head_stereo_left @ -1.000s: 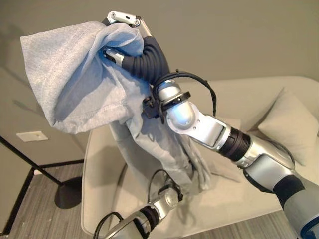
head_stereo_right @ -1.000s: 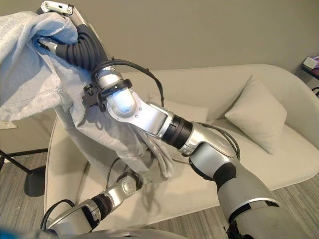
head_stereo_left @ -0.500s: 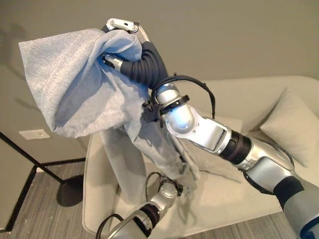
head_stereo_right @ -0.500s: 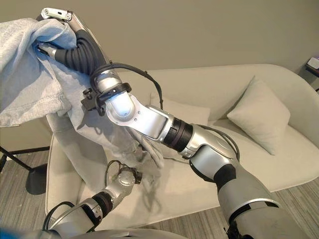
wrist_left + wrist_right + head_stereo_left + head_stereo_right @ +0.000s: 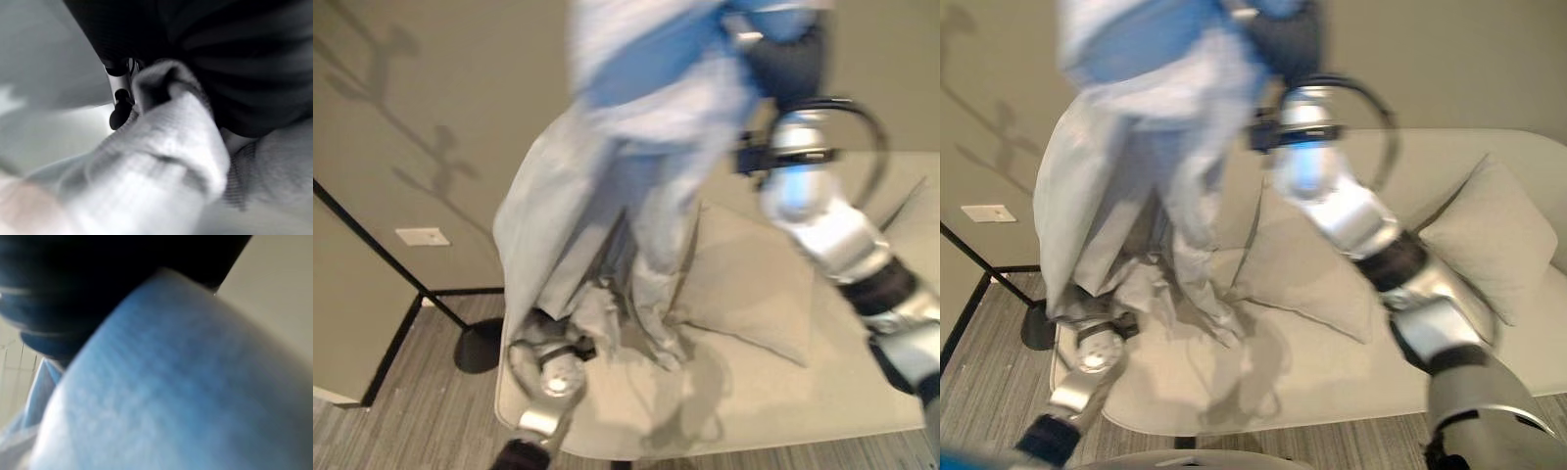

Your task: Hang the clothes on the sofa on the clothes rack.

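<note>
Left hand [image 5: 546,364]: low at the sofa's [image 5: 862,411] front left corner, under the garment's hem; its wrist view shows cloth bunched against it, grip unclear
Garment [image 5: 607,215]: grey, lifted off the sofa, hanging above its left end
Right hand [image 5: 781,59]: raised above the sofa back, fingers buried in cloth
Clothes rack [image 5: 382,264]: dark pole left of the sofa; hanging not yet done

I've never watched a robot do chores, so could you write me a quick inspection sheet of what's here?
Surface: beige sofa, its seat partly bare.
Job's things: grey garment held up high, its lower end hanging to the seat.
Clutter: two cushions on the sofa.
Hands: right hand raised into the garment's top, fingers hidden; left hand low, in the cloth.
Cables: black one looped at the right wrist.
Surroundings: black stand base on grey floor; wall outlet.
</note>
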Robot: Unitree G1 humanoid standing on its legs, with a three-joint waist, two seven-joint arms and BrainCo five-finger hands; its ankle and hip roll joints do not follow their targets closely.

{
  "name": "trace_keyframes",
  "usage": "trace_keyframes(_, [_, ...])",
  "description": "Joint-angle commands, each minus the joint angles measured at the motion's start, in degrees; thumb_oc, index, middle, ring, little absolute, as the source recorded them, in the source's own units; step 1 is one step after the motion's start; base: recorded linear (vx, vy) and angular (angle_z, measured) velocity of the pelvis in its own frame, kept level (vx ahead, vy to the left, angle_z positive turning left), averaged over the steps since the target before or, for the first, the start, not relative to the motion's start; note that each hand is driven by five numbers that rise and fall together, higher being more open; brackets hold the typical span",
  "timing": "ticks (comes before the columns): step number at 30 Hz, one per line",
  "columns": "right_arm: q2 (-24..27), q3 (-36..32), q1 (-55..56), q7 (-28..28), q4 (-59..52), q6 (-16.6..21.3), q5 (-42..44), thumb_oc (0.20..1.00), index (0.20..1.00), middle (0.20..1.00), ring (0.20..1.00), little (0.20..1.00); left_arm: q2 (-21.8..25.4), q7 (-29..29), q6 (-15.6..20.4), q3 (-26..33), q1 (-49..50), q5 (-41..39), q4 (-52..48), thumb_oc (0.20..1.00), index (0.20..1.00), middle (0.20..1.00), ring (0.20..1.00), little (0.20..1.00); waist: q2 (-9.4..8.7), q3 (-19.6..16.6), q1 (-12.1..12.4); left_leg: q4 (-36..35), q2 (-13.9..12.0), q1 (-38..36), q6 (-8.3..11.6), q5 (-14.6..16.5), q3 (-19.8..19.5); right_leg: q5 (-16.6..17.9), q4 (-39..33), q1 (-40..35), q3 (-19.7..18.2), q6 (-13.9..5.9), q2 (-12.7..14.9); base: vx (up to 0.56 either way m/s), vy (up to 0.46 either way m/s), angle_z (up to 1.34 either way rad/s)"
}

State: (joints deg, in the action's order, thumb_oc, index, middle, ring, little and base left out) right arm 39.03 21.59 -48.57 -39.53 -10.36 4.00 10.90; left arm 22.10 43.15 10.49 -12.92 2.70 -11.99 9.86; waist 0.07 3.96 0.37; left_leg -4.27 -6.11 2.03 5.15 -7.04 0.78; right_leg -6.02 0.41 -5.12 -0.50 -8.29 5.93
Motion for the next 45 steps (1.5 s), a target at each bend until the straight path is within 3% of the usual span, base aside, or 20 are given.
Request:
trace_keyframes(1, [-8.22, 0.24, 2.3, 0.6, -3.2, 3.73, -7.3, 0.2, 0.2, 0.2, 0.2, 0.2, -1.44, -0.67, 0.02, -0.89, -3.06, 8.85, 1.71, 0.2, 0.2, 0.2, 0.2, 0.2, -2.76, -2.69, -0.15, -0.73, -7.5, 5.04, 3.71, -4.91, -1.35, 0.73, 1.55, 4.44, -0.67, 5.22, -4.6, -0.12, -0.186, -0.02])
trace_keyframes(3, [-9.2, -2.99, 9.62, 0.48, -4.76, 3.18, -13.13, 0.2, 0.2, 0.2, 0.2, 0.2, -0.84, -0.19, 0.24, 0.06, -2.06, 12.45, -0.31, 0.2, 0.2, 0.2, 0.2, 0.2, -2.58, -1.04, 0.38, -0.73, -8.06, 7.57, 4.08, -8.31, -1.65, 1.01, 1.28, 4.48, 0.45, 5.63, -5.31, -0.22, -0.183, 0.07])
trace_keyframes(5, [-9.95, -3.74, 12.59, 0.11, -5.8, 2.61, -16.26, 0.2, 0.2, 0.2, 0.2, 0.2, -0.38, 0.72, 0.15, 0.28, -2.11, 14.01, -1.65, 0.2, 0.2, 0.2, 0.2, 0.2, -3.0, -0.08, 0.39, -0.73, -7.69, 8.33, 3.68, -9.08, -0.82, 0.68, 1.21, 4.36, 1.52, 5.91, -5.24, -0.15, -0.117, 0.31])
trace_keyframes(6, [-11.19, -3.2, 17.67, 0.3, -6.44, 1.9, -19.84, 0.2, 0.2, 0.2, 0.2, 0.2, -0.43, 0.73, 0.68, 1.12, -1.13, 15.89, -3.61, 0.2, 0.2, 0.2, 0.2, 0.2, -3.64, 0.35, 0.23, -0.38, -6.13, 7.72, 1.85, -6.67, 1.42, 1.37, 0.57, 4.69, 2.48, 6.02, -5.24, -0.12, -0.107, 0.33])
trace_keyframes(8, [-12.21, -2.22, 22.16, 1.33, -7.88, 1.79, -22.31, 0.2, 0.2, 0.2, 0.2, 0.2, -0.55, 0.32, 1.25, 0.98, -0.03, 17.56, -5.19, 0.2, 0.2, 0.2, 0.2, 0.2, -4.82, 0.35, 0.31, 2.23, -3.47, 6.4, -0.44, -2.48, 2.2, 2.98, -0.64, 4.94, 3.05, 5.94, -4.25, -0.16, -0.127, 0.38])
trace_keyframes(9, [-13.24, -0.46, 24.75, 2.2, -7.62, 2.19, -23.54, 0.2, 0.2, 0.2, 0.2, 0.2, -0.22, 0.56, 1.62, -0.14, -0.31, 19.91, -5.52, 0.2, 0.2, 0.2, 0.2, 0.2, -6.25, 0.69, -0.1, 9.09, -0.32, 6.16, -2.52, 4.7, 2.35, 4.7, -2.1, 5.22, 3.42, 5.74, -3.04, -0.14, -0.082, 0.33])
trace_keyframes(12, [-13.4, -0.11, 25.54, 2.72, -7.73, 2.22, -24.23, 0.2, 0.2, 0.2, 0.2, 0.2, -0.05, 0.4, 1.55, -0.63, -0.45, 20.92, -5.31, 0.2, 0.2, 0.2, 0.2, 0.2, -6.45, 0.39, -0.38, 10.6, 0.69, 6.03, -3.09, 6.51, 2.3, 5.28, -2.71, 5.47, 3.5, 5.61, -2.86, -0.05, -0.015, 0.24])
trace_keyframes(13, [-14.16, 0.96, 27.39, 3.33, -7.84, 2.73, -24.79, 0.2, 0.2, 0.2, 0.2, 0.2, -0.66, 0.22, 1.86, -1.64, -0.88, 21.29, -5.14, 0.2, 0.2, 0.2, 0.2, 0.2, -6.83, 0.31, -0.9, 14.08, 3.1, 4.46, -4.45, 11.22, 2.39, 5.88, -3.18, 5.55, 3.65, 5.4, -2.55, -0.02, 0.021, 0.2])
trace_keyframes(15, [-14.53, 1.21, 29.36, 4.03, -8.0, 2.82, -25.82, 0.2, 0.2, 0.2, 0.2, 0.2, -0.95, -0.61, 2.27, -2.78, -0.85, 21.89, -5.64, 0.2, 0.2, 0.2, 0.2, 0.2, -6.06, -0.53, -1.78, 12.44, 4.29, 0.88, -5.38, 12.95, 2.6, 6.27, -3.55, 5.66, 3.84, 5.12, -3.31, 0.02, 0.062, 0.31])
trace_keyframes(21, [-14.74, 0.3, 32.65, 3.19, -6.12, 2.43, -24.82, 0.2, 0.2, 0.2, 0.2, 0.2, -0.65, -1.65, 1.58, -5.53, -0.69, 23.27, -3.63, 0.2, 0.2, 0.2, 0.2, 0.2, -4.88, -2.59, -2.71, 3.58, 4.22, -3.73, -4.66, 10.21, 3.66, 6.37, -4.22, 3.91, 4.91, 4.74, -3.69, 0.06, 0.069, 0.08])
trace_keyframes(27, [-15.39, 0.98, 34.28, 3.46, -5.61, 1.64, -24.83, 0.2, 0.2, 0.2, 0.2, 0.2, -0.73, -2.56, 1.33, -5.37, 1.21, 21.65, -4.38, 0.2, 0.2, 0.2, 0.2, 0.2, -4.83, -2.8, -2.08, 1.42, 3.8, -5.53, -4.47, 9.87, 3.51, 6.17, -4.46, 2.87, 4.24, 4.72, -3.98, 0.01, 0.009, 0.02])
trace_keyframes(33, [-16.12, 2.3, 34.45, 3.86, -6.05, 1.41, -25.51, 0.2, 0.2, 0.2, 0.2, 0.2, -1.54, -2.78, 1.53, -5.24, 1.96, 20.46, -4.72, 0.2, 0.2, 0.2, 0.2, 0.2, -5.45, -1.76, -1.62, 5.99, 3.8, -4.06, -4.33, 11.53, 3.52, 5.88, -4.49, 2.44, 4.03, 4.9, -3.96, -0.02, -0.034, -0.03])
trace_keyframes(34, [-16.11, 2.5, 33.83, 3.57, -5.94, 1.29, -25.93, 0.2, 0.2, 0.2, 0.2, 0.2, -1.68, -3.0, 1.75, -5.99, 1.27, 20.51, -4.69, 0.2, 0.2, 0.2, 0.2, 0.2, -5.67, -0.64, -1.39, 10.45, 3.98, -1.63, -3.94, 12.2, 3.24, 5.83, -4.63, 2.33, 3.97, 5.08, -3.63, -0.06, -0.015, -0.02])
trace_keyframes(37, [-15.94, 2.63, 32.62, 2.6, -4.97, 0.45, -27.32, 0.2, 0.2, 0.2, 0.2, 0.2, -2.17, -3.26, 2.57, -7.52, -0.11, 19.89, -4.33, 0.2, 0.2, 0.2, 0.2, 0.2, -5.72, 0.61, -1.25, 13.63, 3.1, 1.49, -2.88, 11.31, 3.44, 5.82, -4.76, 2.02, 4.6, 5.18, -2.78, -0.05, 0.033, -0.01])
trace_keyframes(43, [-15.69, 2.53, 32.17, 2.4, -4.82, 0.22, -27.62, 0.2, 0.2, 0.2, 0.2, 0.2, -2.27, -3.74, 2.77, -8.45, -0.62, 19.88, -4.41, 0.2, 0.2, 0.2, 0.2, 0.2, -5.64, 0.72, -1.34, 13.36, 2.23, 2.14, -2.52, 10.6, 3.79, 5.82, -4.48, 2.16, 4.74, 5.03, -2.24, 0.01, 0.09, 0.07])
trace_keyframes(44, [-14.92, 3.23, 29.72, -0.3, -2.33, -0.67, -28.34, 0.2, 0.2, 0.2, 0.2, 0.2, -3.55, -4.2, 3.35, -13.94, -5.69, 19.26, -2.94, 0.2, 0.2, 0.2, 0.2, 0.2, -4.29, 0.31, -3.22, 4.14, -6.5, 2.03, -0.48, 3.84, 4.35, 5.34, -3.11, 4.43, 4.15, 2.85, 1.73, 0.08, 0.542, 0.06])
trace_keyframes(45, [-14.48, 3.42, 28.64, -1.2, -1.18, -0.58, -28.31, 0.2, 0.2, 0.2, 0.2, 0.2, -4.23, -3.91, 3.64, -14.99, -7.05, 19.17, -2.06, 0.2, 0.2, 0.2, 0.2, 0.2, -3.49, 0.47, -3.59, 0.8, -8.89, 1.59, 0.47, 1.09, 4.78, 4.74, -2.49, 5.22, 3.93, 2.56, 2.35, 0.1, 0.652, 0.14])
